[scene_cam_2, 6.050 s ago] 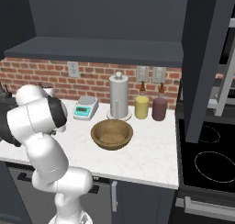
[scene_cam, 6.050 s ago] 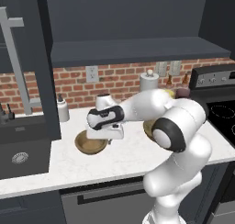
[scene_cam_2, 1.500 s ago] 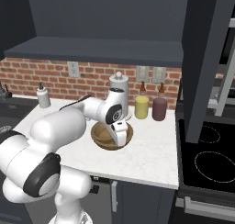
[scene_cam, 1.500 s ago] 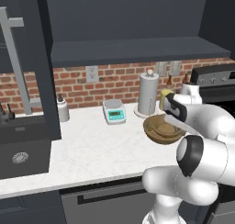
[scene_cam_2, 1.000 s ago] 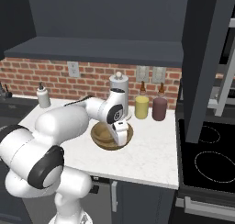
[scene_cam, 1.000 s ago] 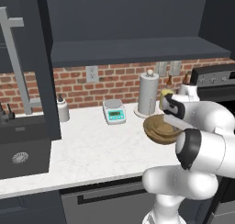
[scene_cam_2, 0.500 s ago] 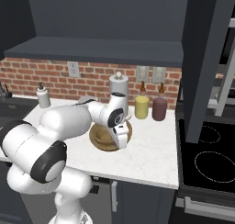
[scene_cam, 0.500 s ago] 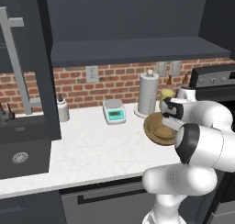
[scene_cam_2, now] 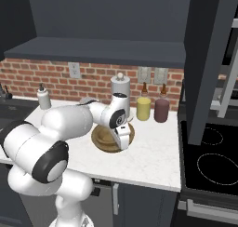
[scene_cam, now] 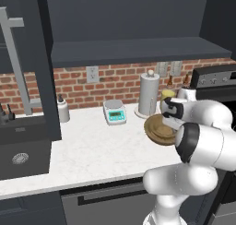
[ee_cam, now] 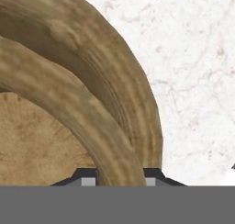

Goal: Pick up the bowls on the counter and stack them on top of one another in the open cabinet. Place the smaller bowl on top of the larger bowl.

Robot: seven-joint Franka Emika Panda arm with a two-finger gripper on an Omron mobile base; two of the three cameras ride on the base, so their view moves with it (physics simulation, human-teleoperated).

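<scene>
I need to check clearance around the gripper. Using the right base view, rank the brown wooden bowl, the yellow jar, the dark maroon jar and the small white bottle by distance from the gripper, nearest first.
Gripper:
1. Brown wooden bowl, gripped at its rim.
2. Yellow jar, behind, by the brick wall.
3. Dark maroon jar, beside the yellow one, further toward the stove.
4. Small white bottle, far across the counter, near the sink.

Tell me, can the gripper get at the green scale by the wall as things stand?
Probably not right away. The gripper is shut on the rim of the wooden bowl. The scale sits apart on open counter, so the path looks free once the bowl is released.
</scene>
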